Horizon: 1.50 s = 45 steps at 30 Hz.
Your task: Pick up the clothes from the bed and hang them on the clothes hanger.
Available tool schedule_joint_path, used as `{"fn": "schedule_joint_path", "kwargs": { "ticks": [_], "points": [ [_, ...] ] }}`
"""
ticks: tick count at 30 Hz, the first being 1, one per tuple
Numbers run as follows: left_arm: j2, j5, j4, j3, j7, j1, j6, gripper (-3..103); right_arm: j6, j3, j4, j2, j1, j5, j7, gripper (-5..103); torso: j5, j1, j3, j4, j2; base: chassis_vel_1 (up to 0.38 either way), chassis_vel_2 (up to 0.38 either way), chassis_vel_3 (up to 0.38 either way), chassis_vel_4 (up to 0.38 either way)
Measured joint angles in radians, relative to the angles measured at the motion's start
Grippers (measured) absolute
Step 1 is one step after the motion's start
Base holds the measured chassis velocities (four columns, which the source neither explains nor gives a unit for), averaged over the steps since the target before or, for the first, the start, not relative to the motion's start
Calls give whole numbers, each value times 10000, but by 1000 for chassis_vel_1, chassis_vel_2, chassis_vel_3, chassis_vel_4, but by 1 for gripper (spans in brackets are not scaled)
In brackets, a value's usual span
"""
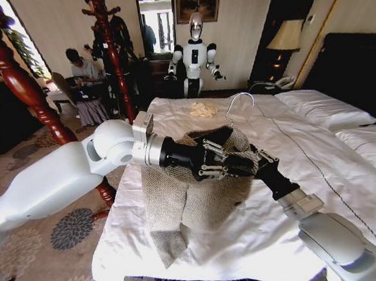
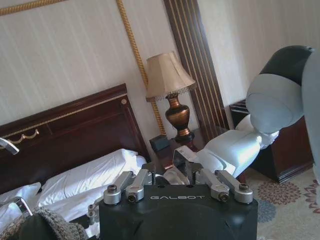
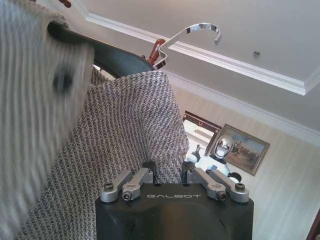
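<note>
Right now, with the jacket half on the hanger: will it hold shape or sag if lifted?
Likely floppy: the jacket droops in loose folds below the hanger and both grippers. Its coarse knit probably grips rather than slides. The thin wire hook may let the load swing.

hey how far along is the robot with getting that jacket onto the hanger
Done so far: the jacket is picked up and partly on the black hanger. In hand: the left end effector and right end effector meet at the jacket's front, the right one shut on its fabric. Left: settling it on the hanger; how fully it sits there is hidden.
</note>
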Motion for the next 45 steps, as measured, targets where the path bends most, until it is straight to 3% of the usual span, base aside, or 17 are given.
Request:
{"fn": "schedule_joint_path", "kwargs": {
  "ticks": [1, 2, 3, 5, 11, 13, 16, 17, 21, 23, 25, 27, 28, 31, 35, 40, 45],
  "points": [
    [0, 0, 0, 0, 0, 0, 0, 35, 0, 0, 0, 0, 0, 0, 0, 23, 0, 0, 0, 0, 0, 0, 0, 0, 0],
    [77, -72, 21, -83, 196, -63, -76, 45, 0, -23, 0, 18, -12, 180, 48, 23, 1, 0, 0, 1, 0, 0, 0, 0, 0],
    [148, -127, 38, -155, 316, -109, -113, 45, 1, -43, 0, 36, -18, 308, 79, 23, 1, 0, 0, 1, 0, 0, 0, 0, 0],
    [296, -235, 96, -348, 503, -177, -163, 57, 9, -83, 26, 73, -24, 562, 139, 23, 0, 0, 0, 2, 0, 0, 0, 0, 0],
    [585, -513, 182, -1112, 409, -99, -211, 73, 75, -76, -13, 65, -19, 705, 303, 23, 1, -1, -1, 3, 0, 0, 0, 0, 0],
    [749, -593, 330, -1850, -340, 151, -153, 84, 119, -48, -63, 44, -25, 699, 362, 23, 1, 0, -1, 0, 0, 0, 0, 0, 0],
    [1088, -1333, 590, -2863, -2633, 721, 331, 97, 188, -16, -113, -27, 14, 534, 379, 23, 0, 0, 0, 1, 0, 0, 0, 0, 0],
    [1088, -1333, 590, -2863, -2633, 721, 331, 97, 188, -16, -113, -27, 14, 534, 379, 23, 0, 0, 0, 1, 0, 0, 0, 0, 0],
    [1525, -3261, 390, -3959, -4380, 1670, 1062, 100, 309, 146, -317, -175, 118, -210, 379, 23, -1, 1, 0, 1, 0, 0, 0, 0, 0],
    [1838, -3776, 127, -4527, -4575, 2275, 1241, 100, 365, 216, -449, -279, 190, -543, 379, 23, 1, 1, 0, -3, 0, 0, 0, 0, 0],
    [2429, -4014, -307, -5127, -4442, 3157, 1428, 100, 389, 257, -582, -453, 263, -775, 379, 23, -2, 0, 0, 4, -1, 0, 0, 0, 0],
    [3141, -3538, -645, -5729, -3713, 4089, 1441, 100, 388, 259, -656, -588, 294, -801, 400, 23, -2, -1, -1, 6, 0, 0, 0, 0, 0],
    [3141, -3538, -645, -5729, -3713, 4089, 1441, 100, 388, 259, -656, -588, 294, -801, 400, 23, -2, -1, -1, 6, 0, 0, 0, 0, 0],
    [3971, -2245, -854, -6435, -2541, 5225, 1155, 100, 378, 221, -714, -622, 319, -786, 410, 23, 3, -2, -1, 4, 0, 0, 0, 0, 0],
    [4386, -1372, -853, -6727, -1753, 5762, 833, 100, 365, 209, -693, -612, 290, -779, 411, 23, 1, -1, 0, 0, 0, 0, 0, 0, 0],
    [4555, -286, -1119, -6454, -995, 5455, 554, 100, 326, 208, -548, -665, 284, -767, 407, 23, 2, -1, -1, 0, 0, 0, 0, 0, 0],
    [4518, -18, -1380, -6111, -997, 5191, 663, 100, 228, 216, -364, -739, 281, -753, 406, 23, 2, -1, -1, -1, 0, 0, 0, 0, 0]
  ]
}}
